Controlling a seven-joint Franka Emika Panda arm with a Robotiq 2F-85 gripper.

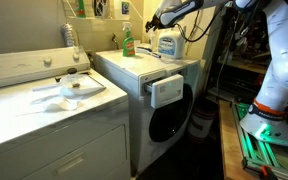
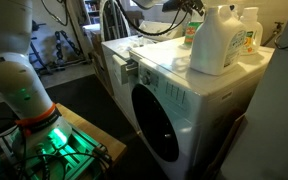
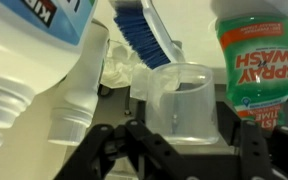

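Observation:
In the wrist view my gripper (image 3: 184, 118) is shut on a clear plastic measuring cup (image 3: 181, 92), which stands upright between the dark fingers (image 3: 248, 135). Right of the cup is a green Spray Wash bottle (image 3: 256, 60). A large white detergent jug (image 3: 39, 60) fills the left, and a blue-bristled brush (image 3: 139, 30) lies behind the cup. In an exterior view the gripper (image 1: 159, 20) hangs over the back of the washer top (image 1: 134, 62), beside the detergent jug (image 1: 168, 42).
The washer's detergent drawer (image 1: 166, 90) sticks out open at the front, above the round door (image 2: 154, 125). A green bottle (image 1: 128, 42) stands at the washer's back. The dryer (image 1: 44, 100) next to it carries cloths and a clear container. Cables and a shelf rack crowd the far side.

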